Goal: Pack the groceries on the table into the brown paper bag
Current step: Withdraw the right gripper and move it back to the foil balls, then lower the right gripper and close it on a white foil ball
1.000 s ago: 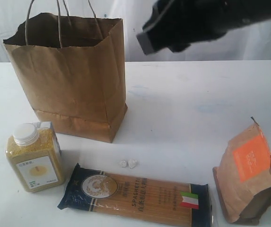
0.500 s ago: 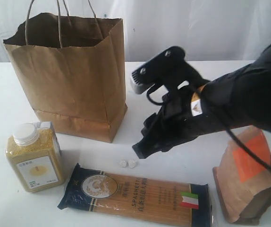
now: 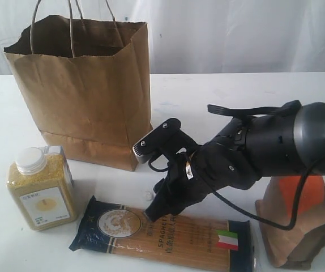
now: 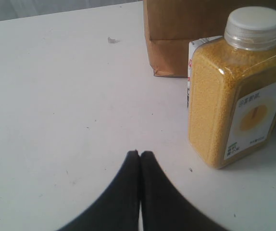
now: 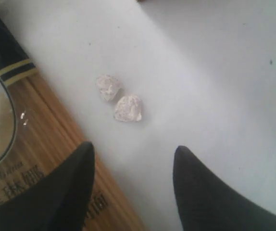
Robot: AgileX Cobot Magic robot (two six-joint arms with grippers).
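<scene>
Partly under right tool (image 5: 134,149), spaghetti packet (image 5: 32,144) edge; jaws apart

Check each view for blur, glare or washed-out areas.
Exterior view: backdrop behind the brown paper bag washed out white. Left wrist view: yellow-grain bottle sharp, left gripper a featureless black silhouette. Right wrist view: white crumbs soft, small glints on the spaghetti packet, right gripper dark and blurred.
</scene>
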